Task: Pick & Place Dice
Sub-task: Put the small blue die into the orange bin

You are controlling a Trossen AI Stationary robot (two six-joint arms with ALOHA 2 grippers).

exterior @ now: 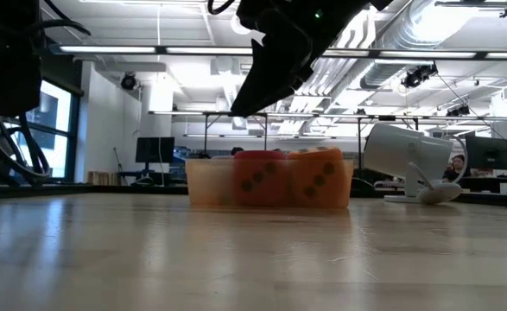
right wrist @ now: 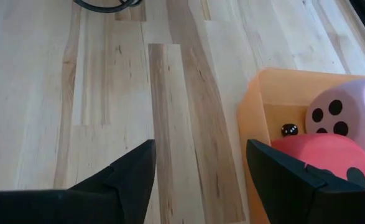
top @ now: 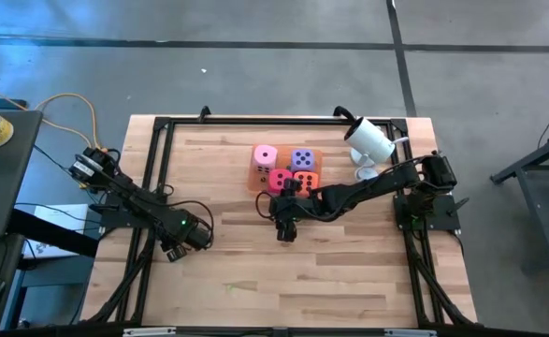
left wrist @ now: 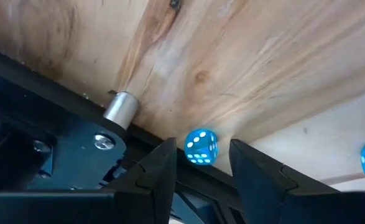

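Orange tray (top: pixel 258 172): four big dice (top: pixel 281 180) and a small black one, lavender and pink ones apparently hidden in low view. Right gripper (right wrist: pixel 198 165): fingers apart, empty, just beside tray. Left gripper (left wrist: pixel 199 163): fingers apart, empty.

1. pink die (top: pixel 266 155): tray's far-left corner, upright.
2. purple die (top: pixel 302 158): far-right, four dark pips plus centre pip up.
3. red die (top: pixel 280 180): near-left, touching the orange.
4. orange die (top: pixel 306 180): near-right.
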